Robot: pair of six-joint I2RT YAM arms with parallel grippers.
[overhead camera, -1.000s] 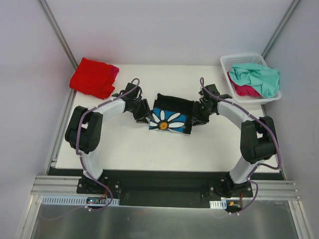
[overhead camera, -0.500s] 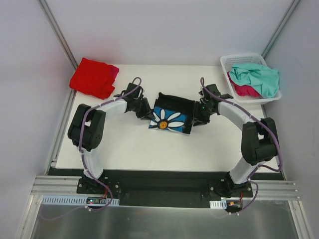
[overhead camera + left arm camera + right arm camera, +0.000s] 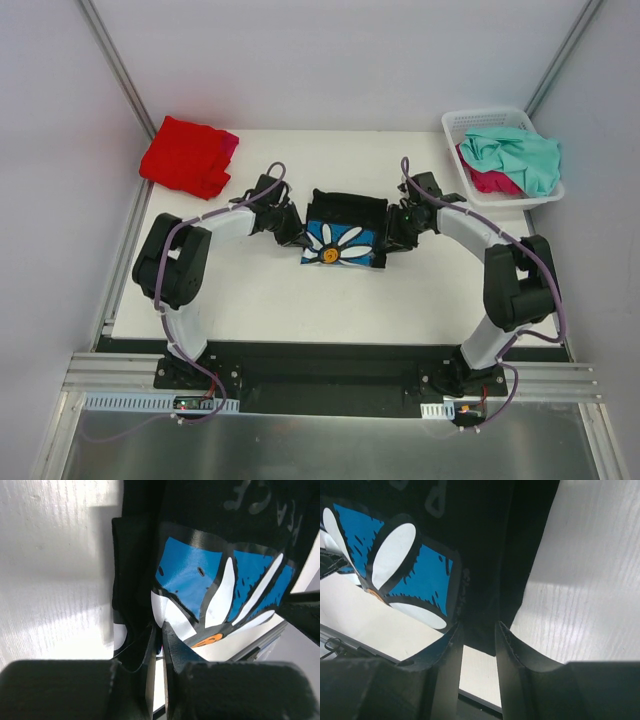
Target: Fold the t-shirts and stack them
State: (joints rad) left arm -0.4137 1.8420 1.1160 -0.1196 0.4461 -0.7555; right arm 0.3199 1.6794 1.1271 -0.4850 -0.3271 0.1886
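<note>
Black tee [image 3: 348,212] w/ daisy print [image 3: 338,244] up, long axis left-right, L gripper [image 3: 160,630] pinched on left edge, R gripper [image 3: 479,627] part open around right edge

A lab test cell: white table [image 3: 300,300], plain walls [image 3: 330,60], aluminium frame rails [image 3: 120,372].

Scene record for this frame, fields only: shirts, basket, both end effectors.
black shirt: folded, daisy print up, middle of the table
left end effector: shut on the black shirt's left edge
right end effector: fingers either side of the black shirt's right edge, grip unclear
red shirt: folded, far-left corner of the table
basket: far-right corner
teal shirt: crumpled in the basket, on top
magenta shirt: in the basket, partly under the teal shirt
</note>
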